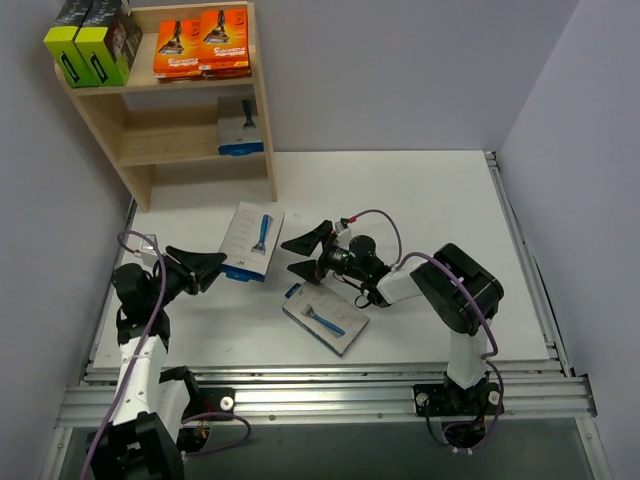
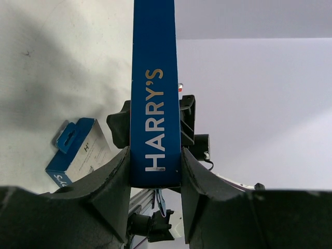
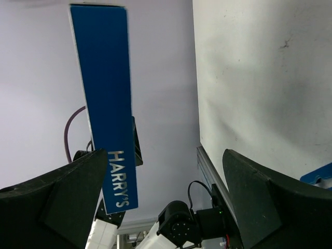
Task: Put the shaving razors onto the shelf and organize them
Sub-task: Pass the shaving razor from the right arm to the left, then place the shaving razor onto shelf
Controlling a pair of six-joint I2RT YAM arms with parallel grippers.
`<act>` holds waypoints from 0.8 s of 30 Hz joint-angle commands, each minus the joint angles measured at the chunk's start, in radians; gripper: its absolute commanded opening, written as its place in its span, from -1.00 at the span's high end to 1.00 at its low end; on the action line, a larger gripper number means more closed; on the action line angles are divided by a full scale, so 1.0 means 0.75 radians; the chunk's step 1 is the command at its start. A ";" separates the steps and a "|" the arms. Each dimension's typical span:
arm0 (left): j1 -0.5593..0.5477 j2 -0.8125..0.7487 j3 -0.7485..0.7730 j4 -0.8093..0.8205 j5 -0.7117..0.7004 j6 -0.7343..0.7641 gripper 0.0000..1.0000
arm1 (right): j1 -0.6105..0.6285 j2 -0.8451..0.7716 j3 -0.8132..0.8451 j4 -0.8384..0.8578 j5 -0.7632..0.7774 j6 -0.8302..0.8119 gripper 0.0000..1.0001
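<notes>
My left gripper [image 1: 217,265] [image 2: 154,158] is shut on the near end of a flat grey razor card [image 1: 252,238]. Its blue "HARRY'S" edge [image 2: 154,93] runs up between the fingers. My right gripper [image 1: 301,256] [image 3: 165,166] stands open just right of that card. The card's blue edge [image 3: 106,109] shows close by the right gripper's left finger, with a wide gap to the other finger. A second grey card [image 1: 325,320] [image 2: 78,150] lies flat on the table below the right gripper. The wooden shelf [image 1: 262,90] stands at the far left.
On the shelf's top tier sit lime-green and black boxes [image 1: 92,42] and orange packs [image 1: 202,42]. A grey card [image 1: 240,125] stands on the lower tier. A purple cable [image 1: 375,218] loops over the right arm. Metal rails [image 1: 330,392] edge the table's near side.
</notes>
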 commanded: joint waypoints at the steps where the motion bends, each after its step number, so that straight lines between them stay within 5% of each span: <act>1: 0.023 0.011 0.118 0.098 0.057 0.023 0.95 | -0.040 -0.099 -0.031 0.570 -0.042 0.000 -0.77; 6: 0.039 0.036 0.230 0.027 0.043 0.068 0.95 | -0.105 -0.182 -0.086 0.507 -0.103 -0.039 -0.83; 15: 0.082 0.027 0.494 -0.405 -0.116 0.301 0.95 | -0.252 -0.458 -0.103 -0.035 -0.257 -0.331 -0.89; 24: 0.170 0.132 0.729 -0.483 -0.149 0.307 0.95 | -0.400 -0.596 -0.109 -0.338 -0.381 -0.518 -0.94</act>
